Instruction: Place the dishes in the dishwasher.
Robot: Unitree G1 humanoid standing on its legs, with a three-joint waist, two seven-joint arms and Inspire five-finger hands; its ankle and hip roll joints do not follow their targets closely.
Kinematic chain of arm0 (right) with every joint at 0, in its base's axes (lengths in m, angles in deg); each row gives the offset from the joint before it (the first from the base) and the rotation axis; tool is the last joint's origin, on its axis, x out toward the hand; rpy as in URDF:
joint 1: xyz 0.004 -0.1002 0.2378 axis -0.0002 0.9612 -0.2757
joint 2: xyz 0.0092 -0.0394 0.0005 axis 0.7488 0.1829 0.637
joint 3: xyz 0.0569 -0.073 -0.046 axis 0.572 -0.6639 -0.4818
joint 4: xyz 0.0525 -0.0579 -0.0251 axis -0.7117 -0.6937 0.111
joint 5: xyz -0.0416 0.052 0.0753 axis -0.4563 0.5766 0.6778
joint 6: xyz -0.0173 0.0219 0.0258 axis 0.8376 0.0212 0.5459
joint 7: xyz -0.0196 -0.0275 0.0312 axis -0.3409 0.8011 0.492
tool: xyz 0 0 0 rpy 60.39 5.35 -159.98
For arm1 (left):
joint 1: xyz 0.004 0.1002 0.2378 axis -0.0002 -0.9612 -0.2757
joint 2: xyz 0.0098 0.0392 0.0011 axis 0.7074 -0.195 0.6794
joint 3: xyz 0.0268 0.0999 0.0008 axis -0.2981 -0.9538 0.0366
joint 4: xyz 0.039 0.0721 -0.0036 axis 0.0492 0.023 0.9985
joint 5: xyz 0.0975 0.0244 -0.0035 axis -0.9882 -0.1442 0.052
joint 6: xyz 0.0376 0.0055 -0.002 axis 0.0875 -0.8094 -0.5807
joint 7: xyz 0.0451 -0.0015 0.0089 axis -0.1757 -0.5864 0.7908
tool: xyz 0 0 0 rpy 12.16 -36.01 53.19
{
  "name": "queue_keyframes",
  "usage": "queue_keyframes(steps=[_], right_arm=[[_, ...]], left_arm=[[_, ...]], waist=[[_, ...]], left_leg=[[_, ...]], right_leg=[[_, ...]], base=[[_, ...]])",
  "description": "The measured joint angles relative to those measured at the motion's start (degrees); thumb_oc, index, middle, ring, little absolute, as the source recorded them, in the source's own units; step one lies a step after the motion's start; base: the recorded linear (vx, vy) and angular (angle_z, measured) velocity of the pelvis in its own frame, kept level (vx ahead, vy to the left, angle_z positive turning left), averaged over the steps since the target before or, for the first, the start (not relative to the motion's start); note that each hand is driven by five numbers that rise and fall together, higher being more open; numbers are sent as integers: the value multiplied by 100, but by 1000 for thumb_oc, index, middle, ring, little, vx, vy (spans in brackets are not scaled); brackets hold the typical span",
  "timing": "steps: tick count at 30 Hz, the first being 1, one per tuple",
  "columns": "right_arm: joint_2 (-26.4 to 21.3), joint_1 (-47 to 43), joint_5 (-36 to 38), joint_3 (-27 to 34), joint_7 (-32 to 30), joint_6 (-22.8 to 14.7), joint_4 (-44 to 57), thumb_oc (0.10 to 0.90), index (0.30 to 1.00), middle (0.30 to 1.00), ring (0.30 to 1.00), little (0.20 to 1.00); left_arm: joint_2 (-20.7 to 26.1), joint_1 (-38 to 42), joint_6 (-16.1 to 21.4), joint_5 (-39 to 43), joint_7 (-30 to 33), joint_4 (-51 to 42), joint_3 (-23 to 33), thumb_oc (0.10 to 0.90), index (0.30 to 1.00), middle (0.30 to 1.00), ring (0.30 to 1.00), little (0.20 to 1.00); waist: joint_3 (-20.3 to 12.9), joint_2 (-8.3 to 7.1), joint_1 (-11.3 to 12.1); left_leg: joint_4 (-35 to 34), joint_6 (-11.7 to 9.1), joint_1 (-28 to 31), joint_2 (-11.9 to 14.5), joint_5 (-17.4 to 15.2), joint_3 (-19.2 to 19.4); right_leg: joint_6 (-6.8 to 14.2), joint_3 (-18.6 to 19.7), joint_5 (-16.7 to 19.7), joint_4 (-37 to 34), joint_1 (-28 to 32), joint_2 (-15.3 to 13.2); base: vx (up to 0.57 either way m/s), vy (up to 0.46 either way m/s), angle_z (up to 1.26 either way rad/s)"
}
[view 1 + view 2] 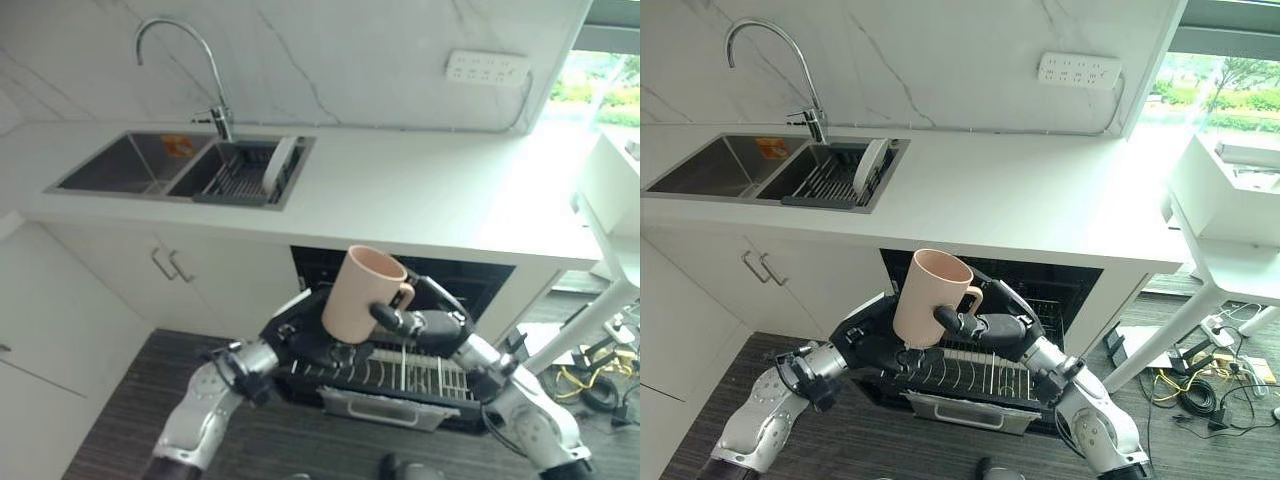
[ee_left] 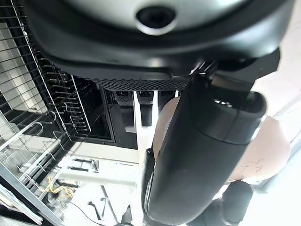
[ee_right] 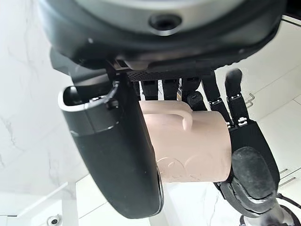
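A pink mug (image 1: 358, 290) is held upright above the pulled-out dishwasher rack (image 1: 420, 377), in front of the open dishwasher (image 1: 470, 280). My left hand (image 1: 305, 345) is opening under the mug's base. My right hand (image 1: 428, 326) comes in from the right and is open round the mug's body. The right wrist view shows the mug (image 3: 188, 141) between my right thumb (image 3: 117, 155) and my left hand (image 3: 247, 155). Past the thumb (image 2: 202, 155) in the left wrist view, the mug (image 2: 272, 150) shows pink.
A double sink (image 1: 120, 165) with a tall tap (image 1: 205, 60) is set in the white counter (image 1: 420, 190). Its right basin holds a dark dish rack (image 1: 235, 175) with a white plate (image 1: 280, 163). White cupboards (image 1: 110, 300) stand at the left, a white table leg (image 1: 590, 310) at the right.
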Motion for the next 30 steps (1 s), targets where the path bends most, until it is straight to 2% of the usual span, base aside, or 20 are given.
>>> queue_keyframes(steps=[2,4,7,10,25,28,30], right_arm=[[22,84,-2,0,-30,-49,0,400,300,300,300,300],[158,96,83,105,-30,-349,38,400,300,300,300,300],[377,39,436,706,-31,-977,396,400,300,300,300,300],[440,-40,531,1262,-94,-1302,494,400,300,300,300,300],[582,-76,530,1309,-211,-1305,444,400,300,300,300,300],[610,-76,529,1316,-223,-1316,443,400,300,300,300,300],[687,-75,525,1348,-316,-1333,442,400,300,300,300,300]], left_arm=[[-44,-48,13,-224,270,21,40,800,900,900,900,900],[-31,-69,-61,-496,623,390,200,800,900,900,900,900],[-9,-420,-468,-903,1375,1385,764,800,900,900,900,900],[20,-814,-676,-1111,1623,1627,978,800,900,900,900,900],[-22,-725,-682,-1104,1886,1591,987,800,900,900,900,900],[-22,-717,-605,-1099,2000,1418,1027,800,900,900,900,900],[-23,-717,-371,-1101,1996,1101,1120,800,900,900,900,900]], waist=[[-12,19,-1],[-33,53,-35],[-45,62,-151],[-46,46,-149],[-13,-24,-195],[6,-63,-191],[37,-113,-176]], left_leg=[[-4,1,2,2,-1,3],[-3,2,10,7,-2,17],[-16,27,-5,22,-18,32],[-54,-4,-1,21,2,51],[-186,-15,109,36,18,148],[-187,-15,109,39,18,147],[-186,-15,109,38,18,144]], right_leg=[[0,4,-1,0,0,2],[0,21,-2,0,-2,11],[-10,34,-8,-11,-32,27],[-1,42,-3,-36,-42,29],[6,122,-12,-58,-26,69],[4,121,-15,-58,-26,72],[4,121,-15,-57,-26,74]], base=[[0,0,0],[-5,11,-4],[-3,3,-3],[0,0,0],[-3,1,-2],[0,0,0],[0,0,0]])
